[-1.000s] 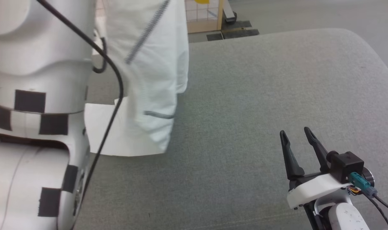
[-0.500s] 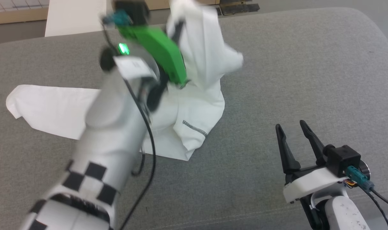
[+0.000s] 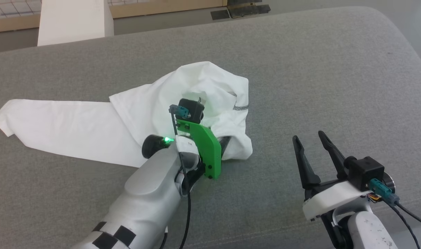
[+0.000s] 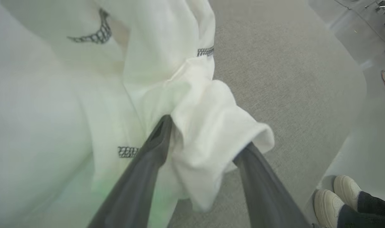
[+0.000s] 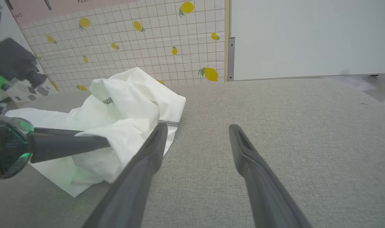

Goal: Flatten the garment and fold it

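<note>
Check the garment [image 3: 92, 124] first. It is one white T-shirt of thin cloth, with dark zigzag stitching along its seams. It lies on the grey desk [image 3: 318, 69], left of centre in the head view.

Note its two parts. A flat strip runs out toward your robot's left and ends in a rounded corner. The other end is bunched into a raised, hollow heap near the middle of the desk. The long axis runs left to right across the head view, slightly tilted, with the bunched end pointing right.

Count the items: one garment, two end effectors, one white box [image 3: 75, 20] beyond the far desk edge. The left wrist view also shows one person's two pale shoes [image 4: 335, 196] on the floor.

Check the left end effector [image 4: 205, 136]. It sits at the near side of the heap with its fingers apart. A fold of cloth lies between them and covers one tip.

Check the right end effector [image 3: 308, 136]. It hovers over bare desk, right of the garment, with its fingers apart and nothing between them.
</note>
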